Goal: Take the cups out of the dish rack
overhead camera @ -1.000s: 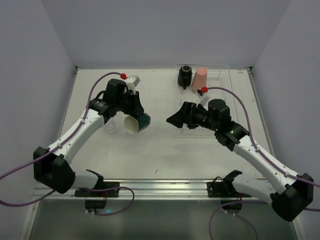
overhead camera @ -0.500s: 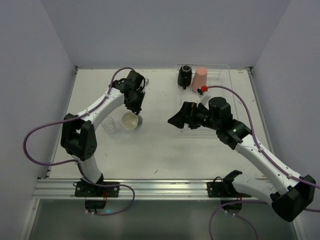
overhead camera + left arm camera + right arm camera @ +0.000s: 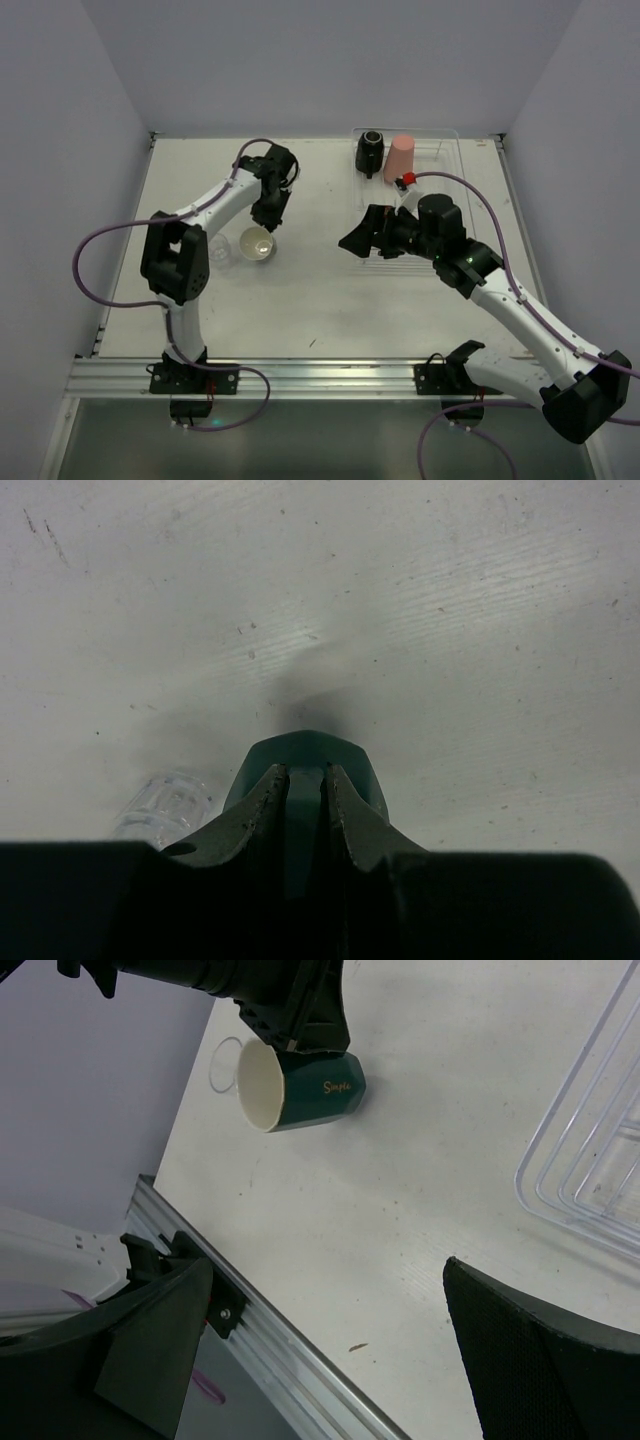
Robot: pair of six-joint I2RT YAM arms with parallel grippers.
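- The dark teal faceted cup with a cream inside (image 3: 312, 1090) hangs in the left jaws, well to the left of the clear ribbed plastic dish rack (image 3: 432, 205).
- Those jaws stand narrow, pinching the cup's wall at the rim.
- The cup is upright, its mouth facing up and gold lettering showing on its side. I cannot tell whether it touches the white surface (image 3: 320, 310).
- A tiny clear cup (image 3: 217, 248) stands just beyond the teal one, on the side away from the rack.
- The left arm (image 3: 215, 205) rises from its base, folds at the elbow and reaches towards the back, with the wrist turned down over the cup.
- The right arm (image 3: 505, 295) stretches from its base to the rack's near left corner. Its jaws are spread wide, holding nothing, and point away from the rack towards the teal cup, well apart from it.
- A black cup (image 3: 370, 152) and a salmon-pink tumbler (image 3: 399, 157) stand side by side at the rack's far left end.
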